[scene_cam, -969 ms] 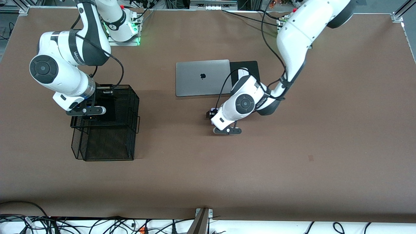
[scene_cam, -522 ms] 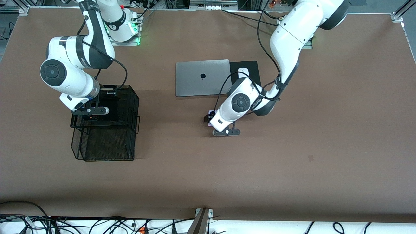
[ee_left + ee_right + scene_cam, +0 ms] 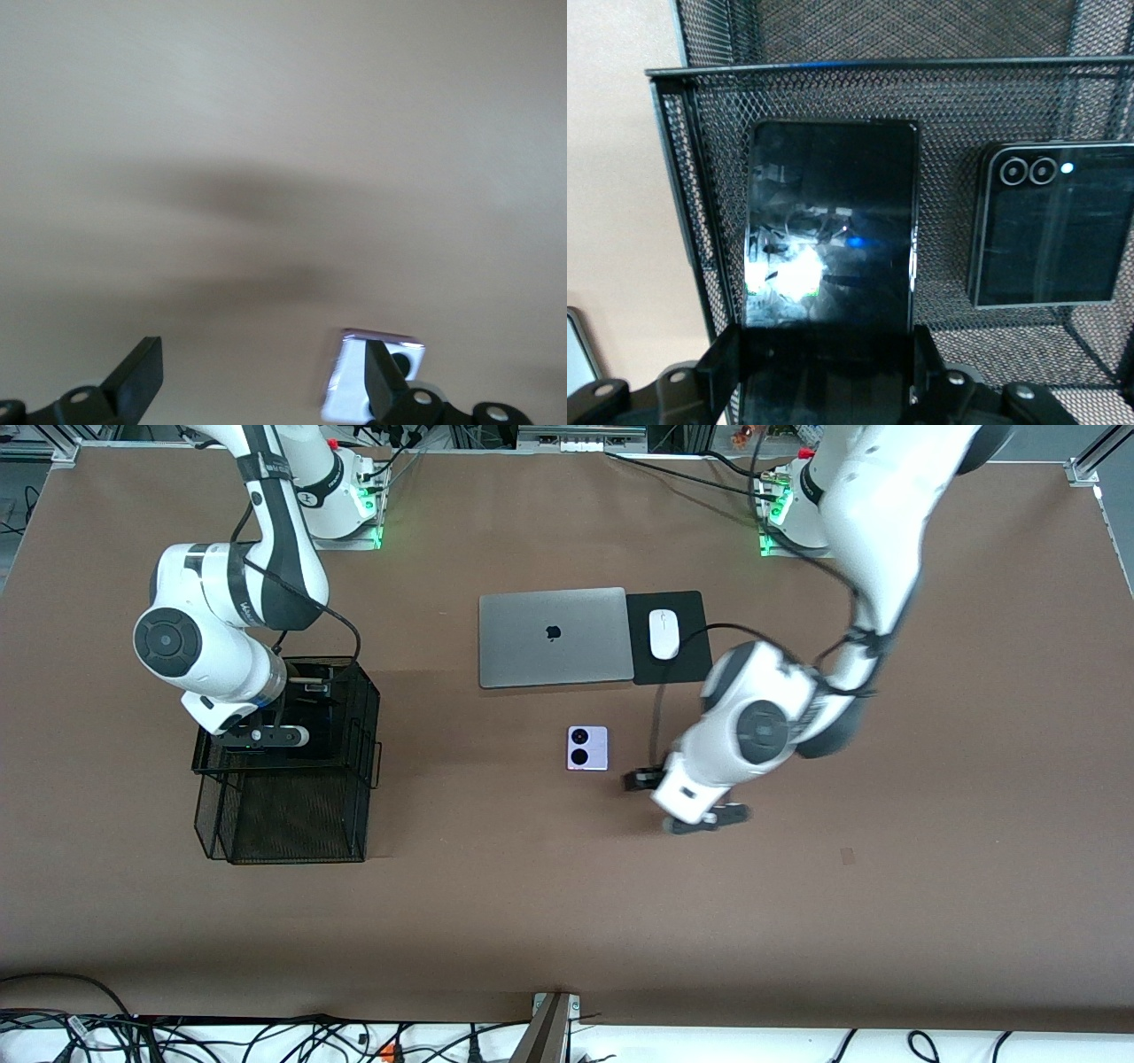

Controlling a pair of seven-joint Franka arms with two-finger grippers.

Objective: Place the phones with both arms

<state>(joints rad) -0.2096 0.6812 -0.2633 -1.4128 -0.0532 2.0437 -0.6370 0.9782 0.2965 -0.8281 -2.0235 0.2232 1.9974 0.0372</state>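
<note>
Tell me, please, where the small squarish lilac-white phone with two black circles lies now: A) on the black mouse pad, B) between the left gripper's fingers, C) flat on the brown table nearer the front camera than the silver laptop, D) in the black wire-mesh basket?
C: the small squarish lilac-white phone lies alone on the brown table, below the silver laptop in the front view.

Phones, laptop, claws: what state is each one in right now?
Lilac phone: flat on the table, free.
Long black phone: on the mesh tray, clamped.
Small black phone: lying on the tray, free.
Laptop: lid closed.
Mouse: on its pad.
Left gripper: open, empty, beside the lilac phone.
Right gripper: shut on the long phone.
</note>
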